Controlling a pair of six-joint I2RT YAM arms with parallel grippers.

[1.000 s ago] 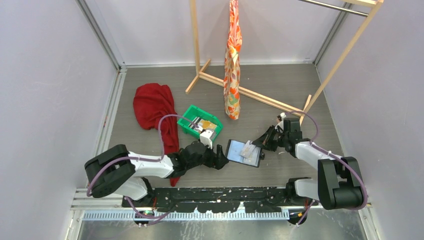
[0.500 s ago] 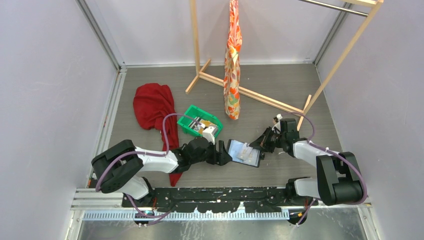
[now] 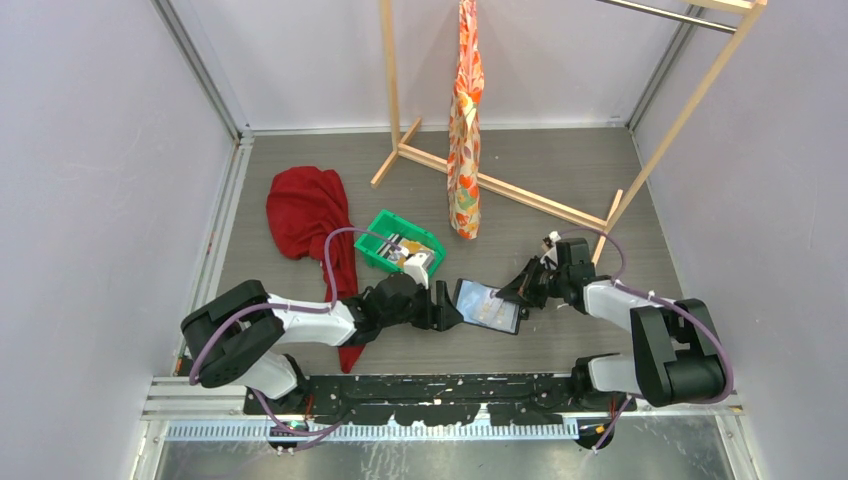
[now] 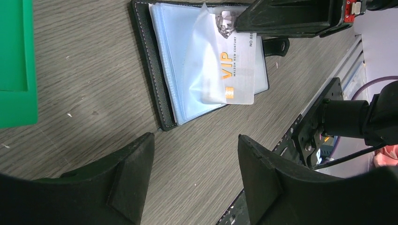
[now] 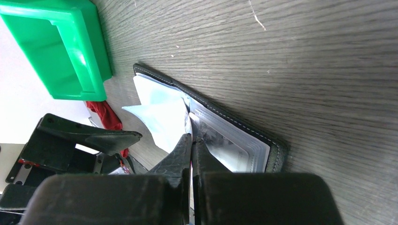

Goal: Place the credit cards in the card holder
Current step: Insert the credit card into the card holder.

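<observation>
- Card holder [image 3: 472, 298]: lies open on worktop [image 3: 550, 160] between your two pincers, pale blue sleeves facing up.
- White VIP card [image 4: 237, 70]: tilted up off sleeves, partly under clear flap.
- Your right pincer [image 5: 191, 139]: jaws together, pinching card's end.
- Your left pincer [image 4: 195, 140]: jaws apart, gripping nothing, low just beside holder's edge.
- Green tray [image 3: 372, 245]: behind left pincer, more cards [image 3: 412, 250] inside.
- Red cloth [image 3: 305, 210]: beside tray.
</observation>
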